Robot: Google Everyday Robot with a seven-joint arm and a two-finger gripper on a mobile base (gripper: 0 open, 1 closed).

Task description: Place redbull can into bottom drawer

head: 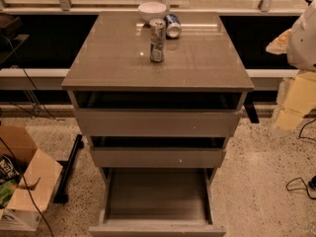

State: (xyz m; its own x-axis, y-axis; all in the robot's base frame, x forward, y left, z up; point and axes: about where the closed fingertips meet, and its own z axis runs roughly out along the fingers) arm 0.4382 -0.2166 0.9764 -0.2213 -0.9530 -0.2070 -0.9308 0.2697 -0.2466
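The redbull can (157,39) stands straight up on the grey cabinet top (108,58). It is up toward 12 o'clock in the view, near the middle of the top. Nothing is touching it.

A blue can (172,25) lies on its side just beside it, at 1 o'clock from the redbull can. A white bowl (152,10) sits behind them both, at 12 o'clock, close to the back edge.

The cabinet has three drawers. The bottom drawer (157,196) is at 6 o'clock, pulled far out, and its flat grey inside shows. The two drawers above it are out only a little.

The gripper (295,105) is at the right edge, at 3 o'clock. It is a pale yellowish shape hanging below a white part of the arm (303,36). It is well apart from the redbull can and from the bottom drawer. I cannot tell if it is wide or narrow.

A cardboard box (27,177) sits on the speckled floor at 8 o'clock. A black cable (298,184) lies on the floor at 4 o'clock.
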